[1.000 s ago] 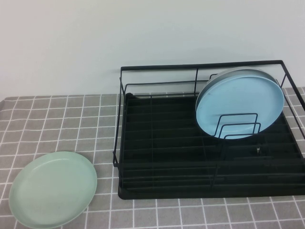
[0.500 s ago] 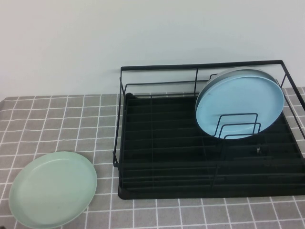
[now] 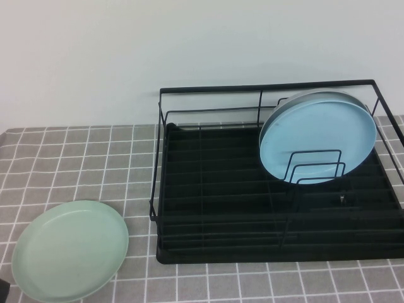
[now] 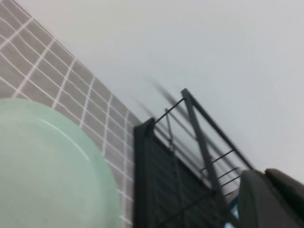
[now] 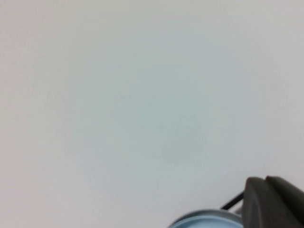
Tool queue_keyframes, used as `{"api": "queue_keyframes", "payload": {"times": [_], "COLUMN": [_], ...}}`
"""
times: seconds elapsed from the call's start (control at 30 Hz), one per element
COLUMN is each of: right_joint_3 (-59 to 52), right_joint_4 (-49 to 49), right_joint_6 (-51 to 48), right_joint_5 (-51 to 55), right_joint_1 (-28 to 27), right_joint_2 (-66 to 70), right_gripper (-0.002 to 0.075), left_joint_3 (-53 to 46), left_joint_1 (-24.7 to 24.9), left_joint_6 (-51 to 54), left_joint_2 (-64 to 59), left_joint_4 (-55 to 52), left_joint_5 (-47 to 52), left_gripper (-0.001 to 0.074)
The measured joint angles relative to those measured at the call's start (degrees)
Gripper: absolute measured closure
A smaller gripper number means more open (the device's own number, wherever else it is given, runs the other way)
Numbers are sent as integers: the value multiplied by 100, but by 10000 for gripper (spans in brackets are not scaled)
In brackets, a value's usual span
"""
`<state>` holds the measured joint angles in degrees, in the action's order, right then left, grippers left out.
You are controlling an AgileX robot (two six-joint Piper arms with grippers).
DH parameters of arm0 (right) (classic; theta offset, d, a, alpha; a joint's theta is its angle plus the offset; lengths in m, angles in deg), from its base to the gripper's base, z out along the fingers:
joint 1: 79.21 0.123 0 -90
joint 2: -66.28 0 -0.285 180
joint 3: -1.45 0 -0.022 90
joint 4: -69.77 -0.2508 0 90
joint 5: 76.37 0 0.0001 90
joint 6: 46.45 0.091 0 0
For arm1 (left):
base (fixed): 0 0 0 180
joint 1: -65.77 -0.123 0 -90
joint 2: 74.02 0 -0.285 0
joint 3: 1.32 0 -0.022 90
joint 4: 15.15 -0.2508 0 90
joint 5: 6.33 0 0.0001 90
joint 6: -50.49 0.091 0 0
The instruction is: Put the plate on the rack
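The pale mint-green plate [image 3: 70, 249] lies flat on the checked cloth at the front left, to the left of the rack; it also fills a corner of the left wrist view [image 4: 47, 166]. The black wire rack [image 3: 221, 246] stands at the right, and it shows in the left wrist view [image 4: 161, 180] too. My left gripper [image 4: 266, 173] is shut and empty, near the plate's front edge; only a dark tip [image 3: 2, 291] shows in the high view. My right gripper [image 5: 266, 180] is shut and empty, out of the high view.
A light blue plate [image 3: 317, 137] stands upright in the looped dividers [image 3: 314, 168] at the rack's right; its top rim shows in the right wrist view [image 5: 204, 219]. The rack's left part holds nothing. A white wall runs behind the table.
A dark tip of my left arm has come into the high view's front-left corner. The plates and the rack have not moved.
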<state>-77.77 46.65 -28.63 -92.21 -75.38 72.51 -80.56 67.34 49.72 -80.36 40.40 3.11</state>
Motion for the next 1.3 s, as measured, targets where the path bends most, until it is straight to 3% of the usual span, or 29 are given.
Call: {"api": "queue_keyframes", "payload": {"times": [0.33,0.53,0.73,0.93,1.13,1.3], "right_joint_3": [0,0,59,497,1248,1935], "right_joint_4": [-128,-128,-128,13,930,1188], "right_joint_6": [-46,-466,-464,-501,-674,-1268], "right_joint_5": [199,910,879,930,1154,1998], "right_joint_1": [0,0,0,0,0,0], "right_joint_2": [0,0,0,0,11,31], "right_gripper": [729,729,729,729,729,729], "left_joint_3": [0,0,50,647,1477,2092], "left_joint_1": [0,0,0,0,0,0], "left_joint_6": [77,77,186,1371,3193,3351], "left_joint_2": [0,0,0,0,-38,-524], "left_joint_4": [470,1047,1095,1122,1111,874], "left_joint_5": [-202,-728,-401,-388,-100,283], "left_gripper": [735,735,735,735,735,735]}}
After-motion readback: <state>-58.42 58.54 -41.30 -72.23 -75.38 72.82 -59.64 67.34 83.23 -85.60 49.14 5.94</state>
